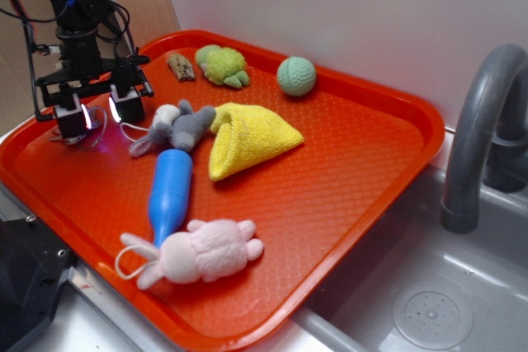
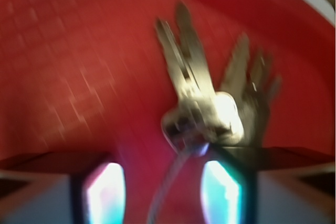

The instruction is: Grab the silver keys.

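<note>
The silver keys (image 2: 210, 98) lie fanned on the orange tray (image 2: 63, 66), blurred in the wrist view, with their thin wire ring (image 2: 173, 177) running down between my fingers. In the exterior view the keys (image 1: 93, 124) are a small glint at the tray's left corner, mostly hidden by my gripper (image 1: 99, 117). The gripper (image 2: 165, 192) is low over the tray and open. Its two fingers stand apart, one on each side of the wire ring. The key blades lie just beyond the fingertips.
On the tray (image 1: 346, 171) are a grey plush (image 1: 177, 125), a blue bottle (image 1: 169, 191), a yellow cloth (image 1: 247, 138), a pink plush bunny (image 1: 206, 253), a green plush (image 1: 223, 63), a green ball (image 1: 295, 76) and a brown chunk (image 1: 180, 66). A grey faucet (image 1: 487, 121) and sink (image 1: 429, 311) are at right.
</note>
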`<state>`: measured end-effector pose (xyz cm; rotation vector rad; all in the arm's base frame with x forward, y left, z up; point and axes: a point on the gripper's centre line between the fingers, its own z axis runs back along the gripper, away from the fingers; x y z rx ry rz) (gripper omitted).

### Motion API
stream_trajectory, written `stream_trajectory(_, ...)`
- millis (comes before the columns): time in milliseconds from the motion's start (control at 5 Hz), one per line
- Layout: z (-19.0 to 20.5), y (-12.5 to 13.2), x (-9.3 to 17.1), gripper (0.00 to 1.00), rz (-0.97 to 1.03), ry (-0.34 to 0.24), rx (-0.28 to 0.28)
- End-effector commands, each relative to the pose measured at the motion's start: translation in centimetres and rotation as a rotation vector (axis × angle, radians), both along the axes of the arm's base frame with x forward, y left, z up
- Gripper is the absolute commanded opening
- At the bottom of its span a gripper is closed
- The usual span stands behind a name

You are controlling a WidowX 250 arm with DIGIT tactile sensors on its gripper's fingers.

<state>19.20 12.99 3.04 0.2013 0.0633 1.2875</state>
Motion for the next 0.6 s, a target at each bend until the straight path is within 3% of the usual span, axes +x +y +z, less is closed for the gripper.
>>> stream_trajectory(0,0.6,1.3,-0.5,0.00,-0.045,0.009,0.012)
stream_trajectory(200,1.1,1.1,-0.4,0.00,-0.069,0.014,-0.002)
stream_trajectory(400,4.5,0.5,-0.2,0.00,-0.195,-0.019,-0.031)
